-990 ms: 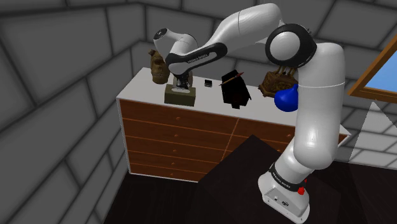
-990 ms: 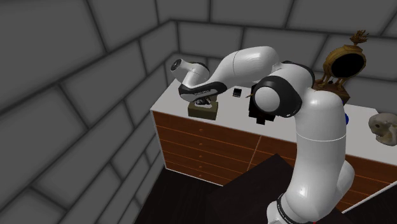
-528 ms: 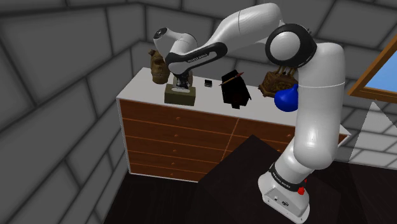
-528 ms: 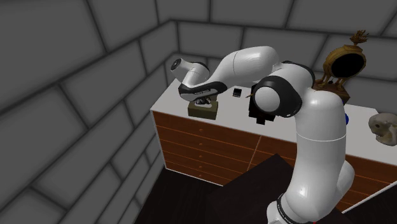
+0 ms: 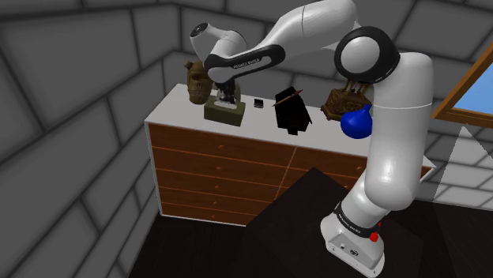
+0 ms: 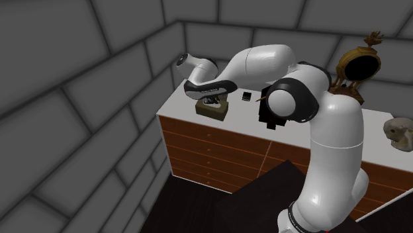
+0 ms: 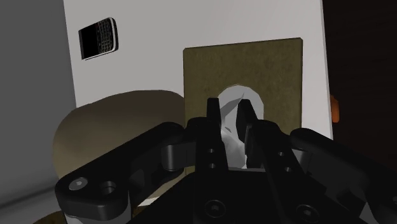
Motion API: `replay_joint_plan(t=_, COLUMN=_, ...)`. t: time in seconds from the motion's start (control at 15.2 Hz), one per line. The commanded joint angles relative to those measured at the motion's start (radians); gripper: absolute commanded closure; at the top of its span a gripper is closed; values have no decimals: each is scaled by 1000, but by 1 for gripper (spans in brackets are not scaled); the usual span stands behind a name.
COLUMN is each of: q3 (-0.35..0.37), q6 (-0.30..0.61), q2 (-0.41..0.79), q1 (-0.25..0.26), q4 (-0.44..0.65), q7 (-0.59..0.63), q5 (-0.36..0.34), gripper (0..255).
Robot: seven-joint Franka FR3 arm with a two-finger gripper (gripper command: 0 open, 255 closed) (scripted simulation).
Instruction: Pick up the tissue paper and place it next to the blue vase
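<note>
Up on the white-topped dresser (image 5: pixel 221 158), the white Franka arm's black gripper (image 7: pixel 233 127) pinches the white tissue (image 7: pixel 234 100) poking from an olive-brown tissue box (image 5: pixel 223 115). Its fingers (image 7: pixel 215 121) stand nearly together with the tuft clasped between them. In the shoulder view the box is near the dresser's left end, just beside a brown bust (image 5: pixel 196 81). A black phone (image 5: pixel 258 102) and a black birdhouse-like object (image 5: pixel 292 113) are to its right. The blue vase (image 5: pixel 357 122) stands well apart, farther right.

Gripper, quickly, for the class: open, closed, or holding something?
Black two-finger gripper: closed on the white tissue poking from the olive-brown box.
</note>
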Motion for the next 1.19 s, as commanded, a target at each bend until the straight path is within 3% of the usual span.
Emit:
replay_joint_plan(t=0.0, q3=0, q6=-17, q2=-8, q1=-1, q4=14, q7=-13, q5=3, gripper=255)
replay_joint_plan(t=1.12, q3=6, q6=-188, q2=-46, q1=13, q4=175, q7=-115, q5=25, gripper=255)
